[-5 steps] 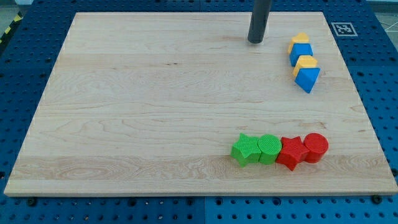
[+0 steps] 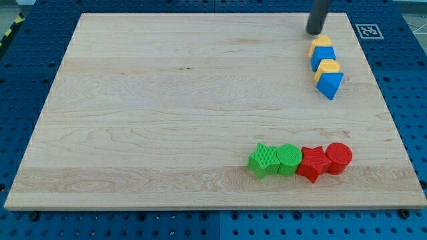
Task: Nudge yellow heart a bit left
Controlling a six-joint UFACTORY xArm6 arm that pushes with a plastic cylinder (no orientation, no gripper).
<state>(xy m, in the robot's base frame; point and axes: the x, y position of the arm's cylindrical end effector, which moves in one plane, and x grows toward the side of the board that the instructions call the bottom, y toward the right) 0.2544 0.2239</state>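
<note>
My tip (image 2: 314, 32), the lower end of a straight dark rod, stands on the far right of the pale wooden board (image 2: 167, 100), just above and slightly left of a tight column of 4 small plastic blocks; it has no jaws to open or close, being a plain pusher, and it appears close to the column but not touching it. The column runs near-to-far along the board's right side: a small yellow block (image 2: 322, 42) at the far end, a blue block (image 2: 323, 56) touching it, a second yellow block (image 2: 327, 66) next, and a blue triangular block (image 2: 330, 83) nearest the camera; which of the 2 yellow pieces is the heart cannot be told at this size. Well apart, near the board's front edge, 4 more blocks sit in a touching row: a green star-like block (image 2: 264, 160), a green round block (image 2: 289, 159), a red star-like block (image 2: 312, 163) and a red round block (image 2: 339, 157). The nudge looks not yet begun; both yellow blocks sit snug in their column. To push one left, the tip would likely need to reach the column's right side first, then press gently so the blue neighbours are not dragged along.
</note>
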